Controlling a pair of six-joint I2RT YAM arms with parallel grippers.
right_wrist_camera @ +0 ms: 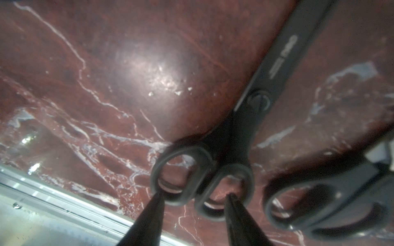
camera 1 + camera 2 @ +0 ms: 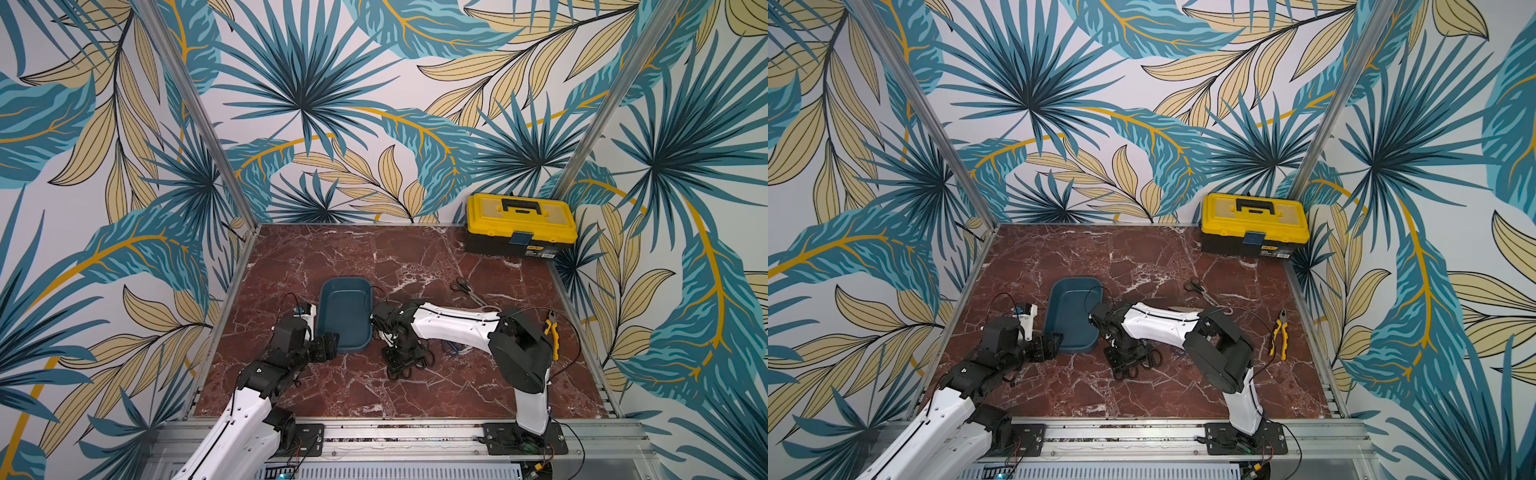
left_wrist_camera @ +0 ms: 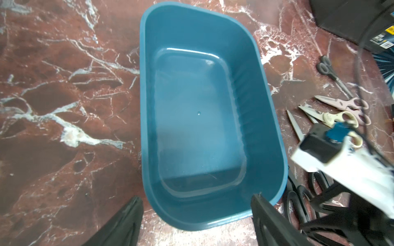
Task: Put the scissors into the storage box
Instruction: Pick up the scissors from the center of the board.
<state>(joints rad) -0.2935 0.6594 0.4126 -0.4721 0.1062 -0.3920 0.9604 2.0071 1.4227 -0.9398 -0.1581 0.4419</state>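
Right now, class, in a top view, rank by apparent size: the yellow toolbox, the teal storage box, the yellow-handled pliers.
Largest: yellow toolbox, though farthest back.
Then teal storage box.
Smallest: yellow-handled pliers.

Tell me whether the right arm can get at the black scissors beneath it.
Probably yes: the right tool is down at the black scissors, tips at their handle loops, with nothing in between.

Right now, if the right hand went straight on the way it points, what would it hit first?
Most likely the handle loops of the black scissors lying on the table: the right hand points down at them from close above. It may even be touching them; depth is hard to judge.
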